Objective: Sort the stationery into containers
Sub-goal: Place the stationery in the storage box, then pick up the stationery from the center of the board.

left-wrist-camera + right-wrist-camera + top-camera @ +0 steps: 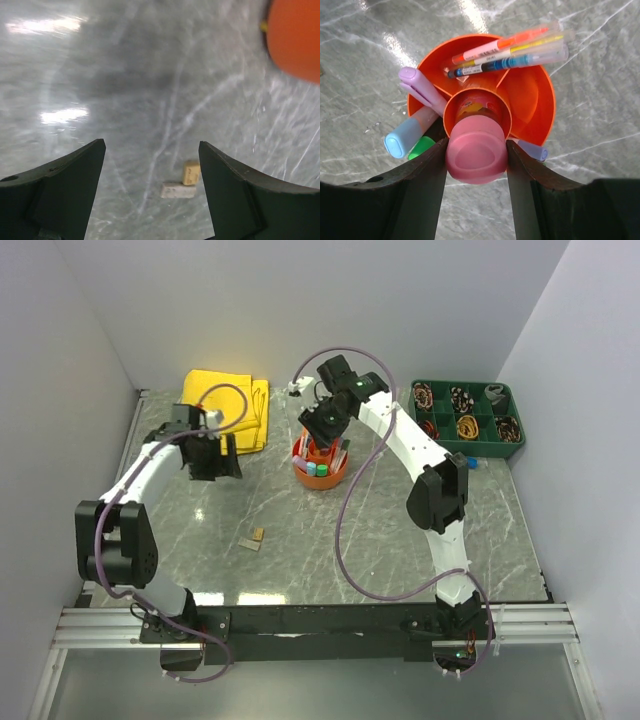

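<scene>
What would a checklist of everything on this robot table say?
Surface: grey marbled table, with glare patches.
Job's things: orange organiser holds pens and a lilac stick; two small blocks lie loose on the table.
Clutter: yellow cloth and green tray of coiled bits, both at the far edge.
Grippers: left gripper open, empty; right gripper shut on pink-capped tube in the centre cup.
Cables: purple cables loop off both arms.
Surroundings: white walls; metal rail at the near edge.

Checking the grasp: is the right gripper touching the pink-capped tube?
Touching. In the right wrist view the right gripper clamps both sides of the pink-capped tube, no gap visible, over the central cup of the orange organiser.
</scene>
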Action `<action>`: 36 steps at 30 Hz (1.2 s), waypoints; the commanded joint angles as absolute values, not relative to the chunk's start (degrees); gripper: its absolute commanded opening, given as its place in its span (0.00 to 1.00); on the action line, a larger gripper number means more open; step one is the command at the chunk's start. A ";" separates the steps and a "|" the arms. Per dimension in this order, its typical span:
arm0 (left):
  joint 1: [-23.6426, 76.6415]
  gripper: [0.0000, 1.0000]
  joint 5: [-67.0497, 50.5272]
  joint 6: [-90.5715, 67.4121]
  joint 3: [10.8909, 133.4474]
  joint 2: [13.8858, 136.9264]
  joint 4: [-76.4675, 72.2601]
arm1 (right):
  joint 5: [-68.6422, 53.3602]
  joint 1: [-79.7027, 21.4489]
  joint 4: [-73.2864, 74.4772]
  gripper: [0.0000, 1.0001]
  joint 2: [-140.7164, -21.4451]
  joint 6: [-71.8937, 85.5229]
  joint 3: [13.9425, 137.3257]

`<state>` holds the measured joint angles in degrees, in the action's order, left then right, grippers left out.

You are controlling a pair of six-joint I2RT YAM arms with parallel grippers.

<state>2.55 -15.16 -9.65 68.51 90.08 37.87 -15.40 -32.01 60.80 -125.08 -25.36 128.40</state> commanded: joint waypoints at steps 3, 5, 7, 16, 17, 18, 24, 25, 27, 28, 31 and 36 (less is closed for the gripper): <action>15.27 0.82 -12.05 -9.32 63.38 85.26 39.90 | -15.29 -32.34 56.87 0.59 -115.32 -20.66 125.69; 17.04 0.85 -11.17 -8.97 61.97 85.25 39.99 | -15.29 -32.43 56.25 0.64 -113.48 -20.13 124.63; 18.19 0.86 -10.73 -9.40 61.18 85.43 40.16 | -15.03 -32.43 56.07 0.64 -112.07 -19.95 123.67; 20.21 0.81 -8.44 -13.36 55.99 83.32 39.73 | -12.04 -32.34 54.15 0.64 -103.91 -18.46 120.69; 20.74 0.81 -8.18 -13.71 55.99 83.41 39.73 | -11.69 -32.34 53.97 0.64 -103.02 -18.46 119.98; 21.00 0.79 -8.43 -14.15 55.81 83.84 39.64 | -11.34 -32.26 53.70 0.64 -102.40 -18.37 119.27; 23.73 0.69 -6.59 -14.68 55.90 86.22 39.90 | -9.67 -31.82 52.91 0.64 -98.88 -18.02 114.96; 23.82 0.67 -6.33 -14.76 55.81 86.48 39.64 | -9.49 -31.64 52.91 0.64 -98.44 -18.02 114.61; 24.17 0.61 -6.15 -15.03 55.72 87.53 39.55 | -9.32 -31.38 52.65 0.64 -98.00 -17.84 114.52; 24.26 0.59 -5.72 -15.12 55.72 87.71 39.38 | -9.32 -31.12 52.65 0.64 -97.74 -17.84 114.70; 24.78 0.56 -5.10 -15.29 55.63 88.68 38.85 | -9.67 -30.06 52.47 0.63 -97.30 -17.49 115.05; 26.01 0.54 -4.66 -15.64 55.55 91.23 38.50 | -10.02 -28.48 52.38 0.63 -97.21 -16.88 116.89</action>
<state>24.84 -5.93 -14.72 55.61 89.71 39.72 -10.20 -29.91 54.52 -100.20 -17.85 114.74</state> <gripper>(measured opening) 0.546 0.636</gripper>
